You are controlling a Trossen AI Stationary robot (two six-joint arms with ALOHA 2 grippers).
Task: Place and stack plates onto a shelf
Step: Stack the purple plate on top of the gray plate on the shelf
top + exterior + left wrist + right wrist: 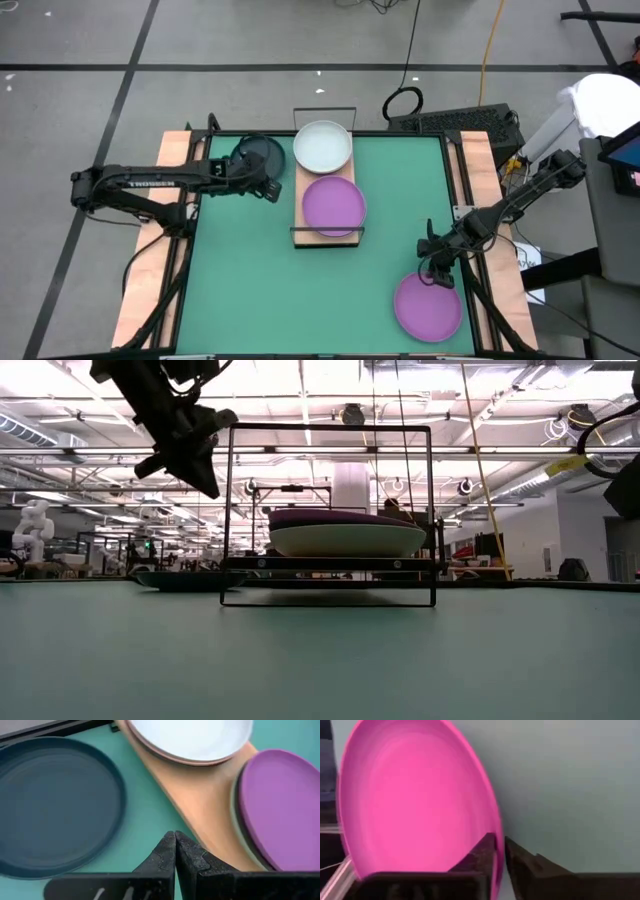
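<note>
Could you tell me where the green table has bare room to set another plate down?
The green table is bare in front of the light wood shelf, between both arms. The shelf is full: a white plate and a purple plate. The dark grey plate and the right hand on the corner purple plate crowd those sides.

The long wooden shelf [327, 190] lies on the table with a white plate [322, 145] at its far end and a purple plate [334, 205] at its near end, a dark grey plate [258, 156] lies flat just left of it, and another purple plate [428, 306] sits near the table's front right corner.
</note>
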